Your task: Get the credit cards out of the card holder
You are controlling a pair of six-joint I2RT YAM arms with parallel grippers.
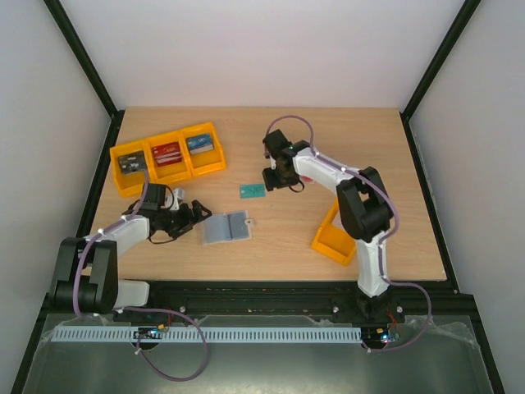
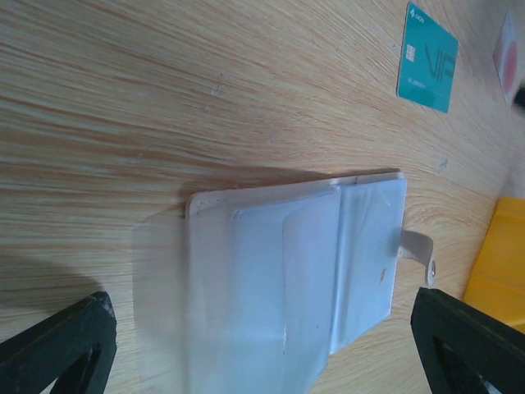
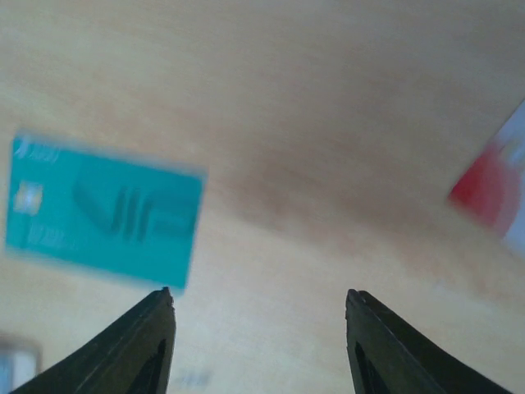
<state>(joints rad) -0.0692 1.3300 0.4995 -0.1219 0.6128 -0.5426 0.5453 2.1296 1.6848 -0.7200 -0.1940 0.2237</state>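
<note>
The card holder (image 1: 228, 227) lies open on the table, cream-white with bluish clear sleeves and a snap tab; it also shows in the left wrist view (image 2: 295, 279). My left gripper (image 1: 195, 217) is open just left of it, and the holder's near edge lies between the spread fingertips (image 2: 57, 345). A teal-green card (image 1: 252, 191) lies flat on the wood beyond the holder, and shows in both wrist views (image 2: 426, 59) (image 3: 102, 217). A white card with a red circle (image 3: 496, 180) lies to its right. My right gripper (image 1: 276, 180) is open and empty, above the bare wood between these two cards. No dark red card shows on the table.
Three joined orange-yellow bins (image 1: 168, 158) stand at the back left, each holding a small item. Another orange bin (image 1: 336, 234) sits right of the holder by the right arm; it also shows in the left wrist view (image 2: 500, 254).
</note>
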